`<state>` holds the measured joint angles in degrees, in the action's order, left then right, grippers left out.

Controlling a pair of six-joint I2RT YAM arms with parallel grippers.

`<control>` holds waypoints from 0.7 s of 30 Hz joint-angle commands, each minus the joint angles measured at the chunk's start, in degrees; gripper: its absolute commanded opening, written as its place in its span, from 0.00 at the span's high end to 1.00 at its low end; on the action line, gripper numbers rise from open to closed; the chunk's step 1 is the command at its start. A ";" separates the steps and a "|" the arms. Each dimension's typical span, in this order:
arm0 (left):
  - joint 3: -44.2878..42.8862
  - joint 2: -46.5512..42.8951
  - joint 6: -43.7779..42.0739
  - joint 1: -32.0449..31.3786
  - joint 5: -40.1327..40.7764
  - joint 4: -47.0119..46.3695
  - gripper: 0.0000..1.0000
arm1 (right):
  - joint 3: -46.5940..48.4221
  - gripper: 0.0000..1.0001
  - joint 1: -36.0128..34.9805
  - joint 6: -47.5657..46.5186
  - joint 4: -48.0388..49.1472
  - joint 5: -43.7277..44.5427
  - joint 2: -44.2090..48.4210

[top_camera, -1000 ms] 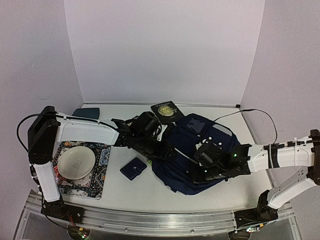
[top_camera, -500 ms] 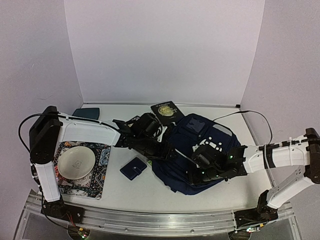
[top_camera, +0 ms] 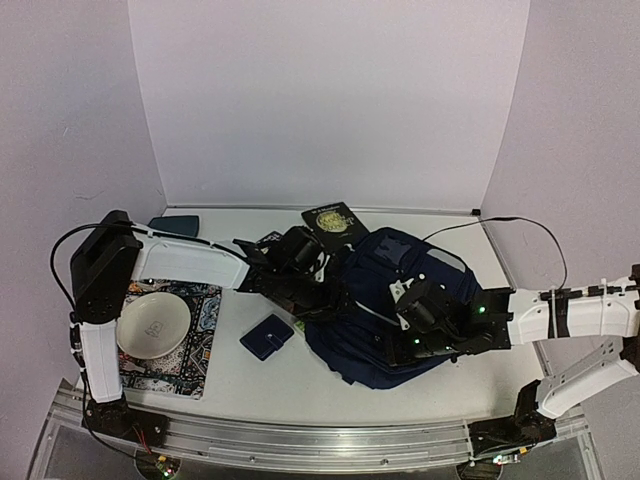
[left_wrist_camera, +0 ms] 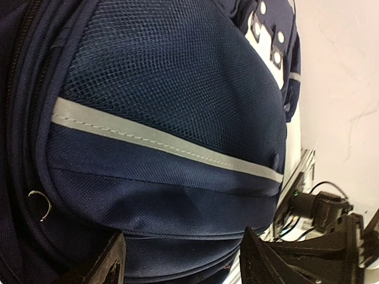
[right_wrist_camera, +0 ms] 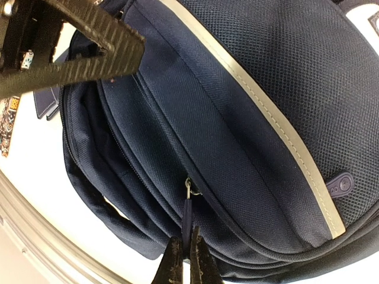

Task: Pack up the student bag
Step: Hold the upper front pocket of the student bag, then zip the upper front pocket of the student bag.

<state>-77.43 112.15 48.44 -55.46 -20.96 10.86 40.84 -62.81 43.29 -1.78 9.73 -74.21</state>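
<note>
White table (top_camera: pixel 260 385), one: bears one student bag (top_camera: pixel 400 262) right of centre, long axis far-to-near, one mat (top_camera: pixel 200 352), one plate (top_camera: pixel 152 325), one book (top_camera: pixel 332 221), one wallet (top_camera: pixel 267 336), one pouch (top_camera: pixel 175 224); right gripper (right_wrist_camera: pixel 186 248) pinched onto the zipper pull (right_wrist_camera: pixel 187 214) at the bag's near edge, left gripper (left_wrist_camera: pixel 183 260) spread open at its left flank.

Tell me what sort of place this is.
Probably a robot lab's test booth: plain walls box in the table, the left arm and right arm are mounted on a metal rail at its near edge, and staged props, a student bag and a plate, lie on it.
</note>
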 commanded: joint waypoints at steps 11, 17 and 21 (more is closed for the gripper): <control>4.00 -4.95 10.80 -0.12 3.47 -0.82 0.33 | 5.84 1.00 -0.83 -7.05 6.70 0.77 -0.86; -0.44 -0.40 11.13 -0.25 1.58 -1.66 0.48 | 6.26 1.00 -1.00 -7.62 8.28 -0.74 -2.14; -1.16 0.37 11.24 -0.19 2.21 -3.09 0.72 | 5.51 1.00 -1.19 -7.38 6.88 -0.50 -1.27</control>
<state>-75.70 111.28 59.12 -55.48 -18.69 9.87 43.77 -63.16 37.03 1.41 9.73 -76.34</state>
